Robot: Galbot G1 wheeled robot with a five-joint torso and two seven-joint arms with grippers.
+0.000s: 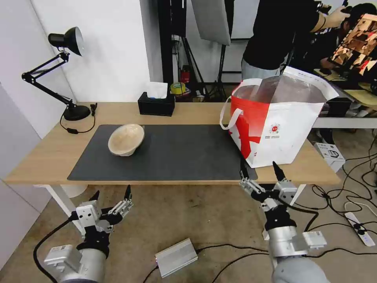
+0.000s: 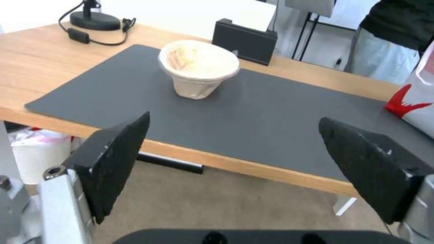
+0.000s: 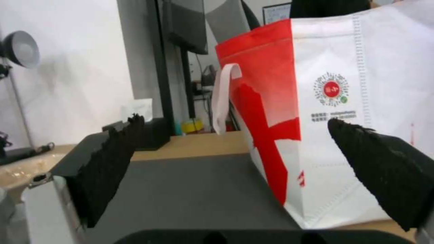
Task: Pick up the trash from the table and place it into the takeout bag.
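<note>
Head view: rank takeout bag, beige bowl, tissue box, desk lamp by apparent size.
1. Takeout bag, clearly largest.
2. Desk lamp, long-armed but thin.
3. Beige bowl and tissue box look alike; the box sits farther back, so no ranking between them.

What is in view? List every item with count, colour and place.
Paper bowl: one, beige, upright on the mat's left part.
Mat: one, dark grey, mid-table.
Table: one, light wood.
Takeout bag: one, white and red, table's right end.
Tissue box: one, black, back edge.
Desk lamp: one, black, back left corner.
Metal box: one, silver, on the floor.
Left end effector: open, below the table's front edge.
Right end effector: open, before the bag.
</note>
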